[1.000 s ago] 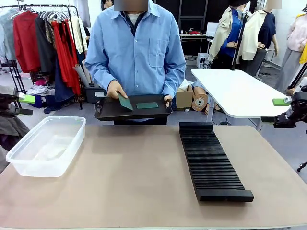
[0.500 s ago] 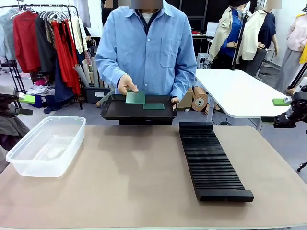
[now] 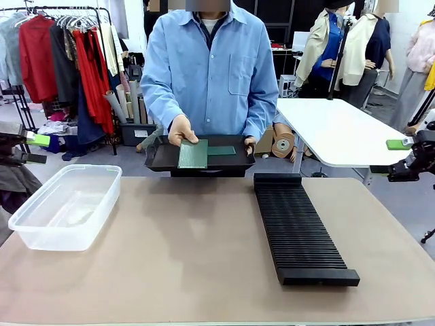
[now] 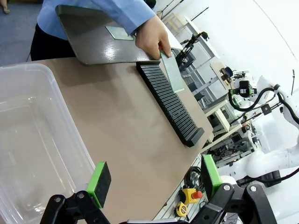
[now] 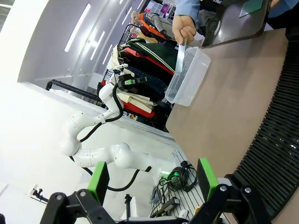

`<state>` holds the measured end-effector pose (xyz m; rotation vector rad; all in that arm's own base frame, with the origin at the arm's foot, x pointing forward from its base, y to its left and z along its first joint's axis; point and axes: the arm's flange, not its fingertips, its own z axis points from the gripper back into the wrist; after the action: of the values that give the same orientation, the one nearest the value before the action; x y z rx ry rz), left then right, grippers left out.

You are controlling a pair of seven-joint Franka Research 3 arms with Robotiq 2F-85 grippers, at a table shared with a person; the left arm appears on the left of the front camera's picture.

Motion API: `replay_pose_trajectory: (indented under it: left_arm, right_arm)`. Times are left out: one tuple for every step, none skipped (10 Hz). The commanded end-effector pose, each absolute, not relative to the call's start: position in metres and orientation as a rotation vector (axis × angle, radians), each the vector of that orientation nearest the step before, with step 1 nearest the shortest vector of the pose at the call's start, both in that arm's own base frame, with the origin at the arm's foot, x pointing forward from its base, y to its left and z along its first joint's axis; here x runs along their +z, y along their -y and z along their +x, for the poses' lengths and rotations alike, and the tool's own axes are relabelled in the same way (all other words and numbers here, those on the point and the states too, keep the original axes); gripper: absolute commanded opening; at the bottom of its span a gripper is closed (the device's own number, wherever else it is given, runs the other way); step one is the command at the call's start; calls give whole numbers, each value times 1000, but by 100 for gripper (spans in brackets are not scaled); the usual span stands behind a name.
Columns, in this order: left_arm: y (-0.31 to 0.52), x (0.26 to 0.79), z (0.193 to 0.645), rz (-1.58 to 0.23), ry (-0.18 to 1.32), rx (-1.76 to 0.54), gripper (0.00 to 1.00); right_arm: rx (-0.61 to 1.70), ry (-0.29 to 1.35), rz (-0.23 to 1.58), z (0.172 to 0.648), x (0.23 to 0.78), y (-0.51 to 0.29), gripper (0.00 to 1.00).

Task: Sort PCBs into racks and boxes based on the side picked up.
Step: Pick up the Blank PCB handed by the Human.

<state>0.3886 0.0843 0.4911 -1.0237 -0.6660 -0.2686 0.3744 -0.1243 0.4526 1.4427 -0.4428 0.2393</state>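
While tub point(image 3: 58, 238) at left and rack point(image 3: 299, 231) at right hold nothing, sorting is unstarted: board point(image 3: 192, 154) in person's hand point(image 3: 181, 129), both jaws wide, empty.

Held PCB point(image 3: 192, 154): green face finely dotted, matt. Tray point(image 4: 88, 42): black, smooth, glossy, caught reflections. Tub point(image 3: 64, 204): clear colourless plastic, slight sheen. Rack point(image 3: 299, 227): black, matt, finely ribbed by slots. Tabletop point(image 3: 183, 265): tan, matt, smooth. Person's shirt point(image 3: 204, 68): light blue cloth, creased.

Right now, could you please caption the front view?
Person holds a PCB by a black tray; clear tub and rack stand empty.
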Motion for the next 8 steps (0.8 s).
replay_pose_trajectory:
  left_arm:
    - [-84, 491, 389, -1024, 666, -269, 100]
    - [-83, 488, 400, -1056, 630, -272, 100]
    - [-83, 485, 413, -1127, 587, -290, 100]
    - [-81, 483, 425, -1179, 566, -302, 100]
    - [-77, 482, 439, -1222, 555, -304, 100]
    - [-69, 478, 456, -1240, 529, -294, 100]
    - [-60, 471, 469, -1262, 485, -297, 100]
    - [-49, 462, 485, -1285, 447, -295, 100]
  right_arm:
    - [248, 444, 1444, 373, 454, 125, 100]
    - [248, 444, 1444, 373, 454, 125, 100]
    - [248, 444, 1444, 373, 454, 125, 100]
    - [248, 444, 1444, 373, 454, 125, 100]
    - [248, 444, 1444, 373, 454, 125, 100]
    - [248, 444, 1444, 373, 454, 125, 100]
    - [248, 444, 1444, 373, 454, 125, 100]
    - [248, 444, 1444, 373, 454, 125, 100]
